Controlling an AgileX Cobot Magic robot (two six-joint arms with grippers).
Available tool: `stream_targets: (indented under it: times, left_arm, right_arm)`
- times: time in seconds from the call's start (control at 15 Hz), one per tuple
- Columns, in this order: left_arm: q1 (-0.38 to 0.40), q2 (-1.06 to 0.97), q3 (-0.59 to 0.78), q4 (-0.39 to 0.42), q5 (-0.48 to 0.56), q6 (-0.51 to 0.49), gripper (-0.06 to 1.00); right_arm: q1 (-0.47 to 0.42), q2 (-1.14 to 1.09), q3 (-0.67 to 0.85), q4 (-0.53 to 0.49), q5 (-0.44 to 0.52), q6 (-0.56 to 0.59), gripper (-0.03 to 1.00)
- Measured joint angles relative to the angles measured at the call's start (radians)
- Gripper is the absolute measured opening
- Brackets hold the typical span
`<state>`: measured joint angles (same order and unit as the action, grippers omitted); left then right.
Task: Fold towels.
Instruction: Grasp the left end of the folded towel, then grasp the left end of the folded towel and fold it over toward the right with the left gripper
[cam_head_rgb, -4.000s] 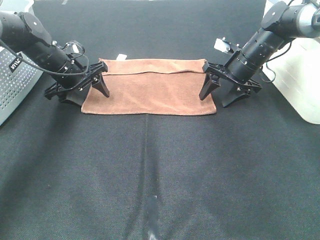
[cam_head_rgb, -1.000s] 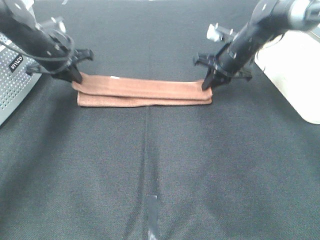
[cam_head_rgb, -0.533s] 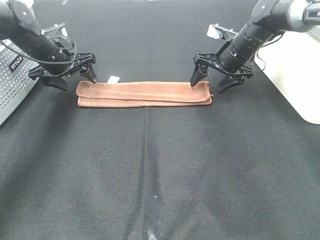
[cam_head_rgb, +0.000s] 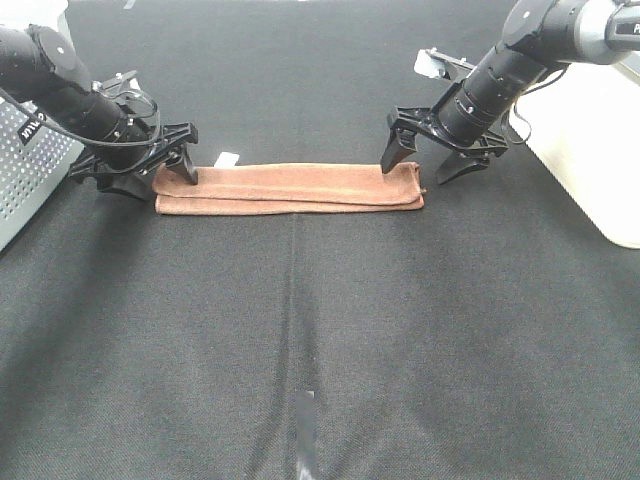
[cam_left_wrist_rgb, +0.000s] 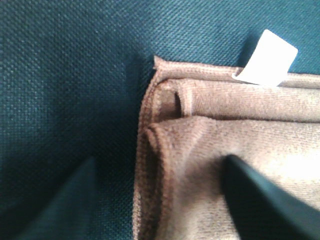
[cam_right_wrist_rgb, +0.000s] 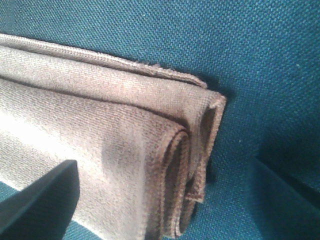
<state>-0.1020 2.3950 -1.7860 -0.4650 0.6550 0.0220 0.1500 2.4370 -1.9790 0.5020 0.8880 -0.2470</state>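
The reddish-brown towel (cam_head_rgb: 290, 187) lies on the black cloth as a long narrow folded strip, its small white tag (cam_head_rgb: 227, 159) at the far left edge. My left gripper (cam_head_rgb: 142, 178) is open and empty, with its fingers either side of the towel's left end. The left wrist view shows the layered folded end (cam_left_wrist_rgb: 210, 140), the tag (cam_left_wrist_rgb: 267, 57) and one finger (cam_left_wrist_rgb: 265, 200) over the towel. My right gripper (cam_head_rgb: 417, 166) is open and empty, astride the towel's right end. The right wrist view shows the stacked hems (cam_right_wrist_rgb: 115, 130) between the fingers (cam_right_wrist_rgb: 40, 200).
A grey perforated box (cam_head_rgb: 25, 175) stands at the left edge, close to my left arm. A white container (cam_head_rgb: 590, 140) stands at the right edge behind my right arm. A pale tape mark (cam_head_rgb: 305, 430) lies on the black cloth near the front.
Both grippers have let go of the towel's far edge and opened. In the last half second the left gripper moved level closer to the towel's left end. The right gripper stayed put.
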Motion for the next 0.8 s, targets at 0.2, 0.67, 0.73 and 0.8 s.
stream_targets:
  times: [0.2, 0.67, 0.73, 0.8]
  left_arm:
    - [-0.007, 0.002, 0.000, -0.002, 0.000, 0.013, 0.54]
    - [-0.014, 0.011, 0.000, -0.003, 0.001, 0.040, 0.05]
    - [-0.014, 0.010, 0.000, 0.005, 0.004, 0.040, 0.05]
    - [-0.014, 0.001, 0.000, 0.026, 0.014, 0.040, 0.05]
  right_arm:
    - [0.000, 0.000, 0.000, -0.001, 0.000, 0.000, 0.83]
    - [0.000, 0.000, 0.000, -0.002, 0.019, 0.021, 0.83]
    - [0.000, 0.000, 0.000, -0.003, 0.028, 0.026, 0.83]
    - [0.000, 0.000, 0.000, -0.003, 0.036, 0.031, 0.83]
